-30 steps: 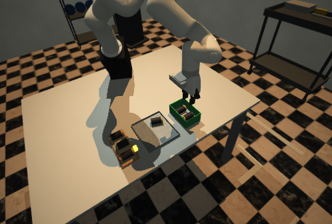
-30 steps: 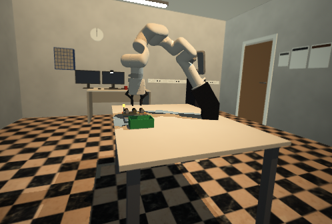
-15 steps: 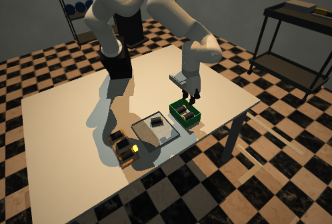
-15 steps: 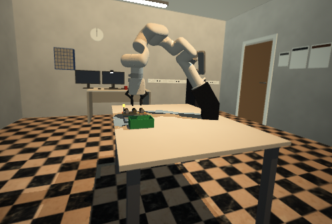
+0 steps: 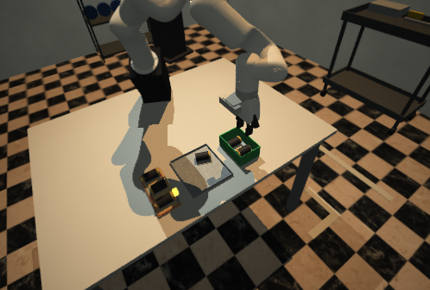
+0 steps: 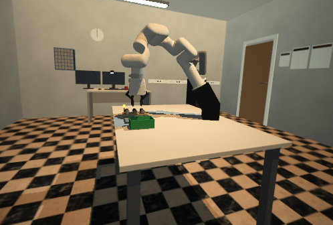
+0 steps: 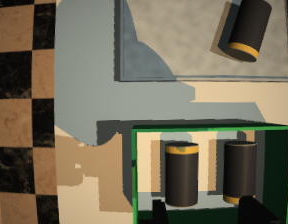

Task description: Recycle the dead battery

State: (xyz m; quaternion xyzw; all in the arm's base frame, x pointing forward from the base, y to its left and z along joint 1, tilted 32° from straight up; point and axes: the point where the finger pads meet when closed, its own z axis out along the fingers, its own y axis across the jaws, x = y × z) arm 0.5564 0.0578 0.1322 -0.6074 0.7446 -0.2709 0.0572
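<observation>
I'm counting six batteries: two are lying in the green recycling box (image 5: 254, 147), one (image 5: 202, 156) is resting on the single grey tray (image 5: 181, 170), and three are sitting in the one holder (image 5: 148, 192). One bulb (image 5: 175, 192) is glowing.

Near the worktop's (image 5: 86, 174) front edge stand a holder (image 5: 160, 192), a tray (image 5: 200, 170) and a box (image 5: 255, 146) in a row, the box nearest the right corner. One battery (image 5: 202, 157) lies on the tray. Two batteries (image 5: 239, 146) lie side by side in the box. The tool (image 5: 247, 126) hangs above the box, apart from it.
</observation>
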